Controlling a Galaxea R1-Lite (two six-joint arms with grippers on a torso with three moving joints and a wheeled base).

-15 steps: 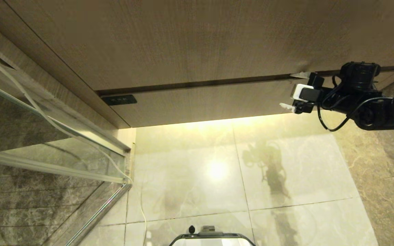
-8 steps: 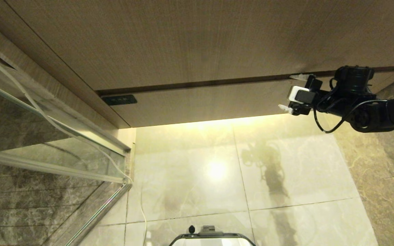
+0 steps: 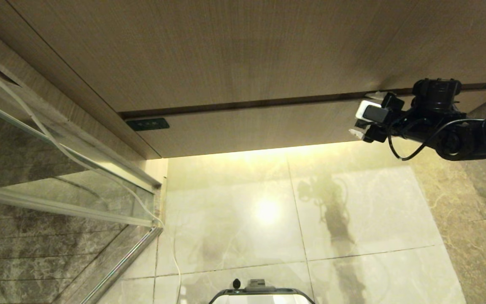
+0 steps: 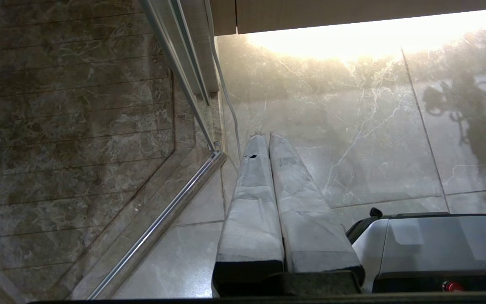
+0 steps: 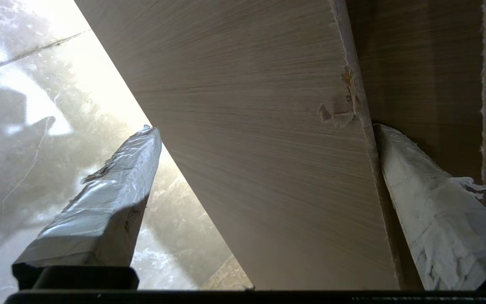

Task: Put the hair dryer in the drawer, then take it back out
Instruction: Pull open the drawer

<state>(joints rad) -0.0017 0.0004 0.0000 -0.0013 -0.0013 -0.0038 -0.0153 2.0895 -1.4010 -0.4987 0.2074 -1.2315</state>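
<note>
The drawer (image 3: 247, 126) is the narrow light-wood front below the taller panel, and it is closed. My right gripper (image 3: 363, 113) is open at its right end. One fingertip (image 3: 373, 93) sits in the dark gap above the front. The other fingertip (image 3: 355, 133) is below its lower edge. In the right wrist view the drawer front (image 5: 268, 177) fills the space between the taped fingers (image 5: 99, 211) of the right gripper (image 5: 264, 128). My left gripper (image 4: 264, 136) is shut and parked, pointing at the floor. The hair dryer is out of view.
A glass shower screen with a metal frame (image 3: 57, 202) stands at the left, and a white cable (image 3: 99, 177) runs along it. A small black plate (image 3: 147, 123) sits at the drawer front's left end. The robot's base (image 3: 262, 293) is at the bottom, over pale floor tiles (image 3: 352, 211).
The right wrist has turned a little and the gripper has shifted slightly along the drawer front's right end. Its fingers stay open. The left arm has not moved.
</note>
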